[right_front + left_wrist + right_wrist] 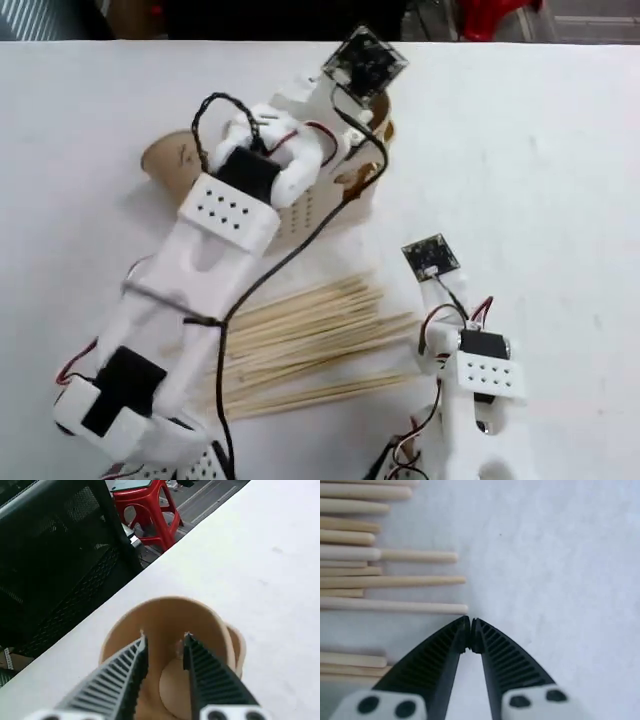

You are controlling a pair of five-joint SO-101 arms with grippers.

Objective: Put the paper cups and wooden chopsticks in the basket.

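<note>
Left pincer (165, 642): we find it slightly parted and holding nothing. It hangs over the open mouth of an upright paper cup (165, 614), whose inner wall and base show through the gap.
Second cup (236, 647): it stands just behind the first and touches it.
Basket (310, 212): beige, with a perforated wall, near the far middle of the table (540, 150). The left arm lies across it. We cannot confirm from the wrist view that the two cups stand inside it.
Lying cup (170, 160): we note a further paper cup on its side on the table, just beside the basket.
Wooden chopsticks (310, 345): a loose spread flat on the table, between the two arms and outside the basket.
Right pincer (470, 622): clenched tip to tip on nothing, low over bare table, just beside the chopstick ends (395, 582).
</note>
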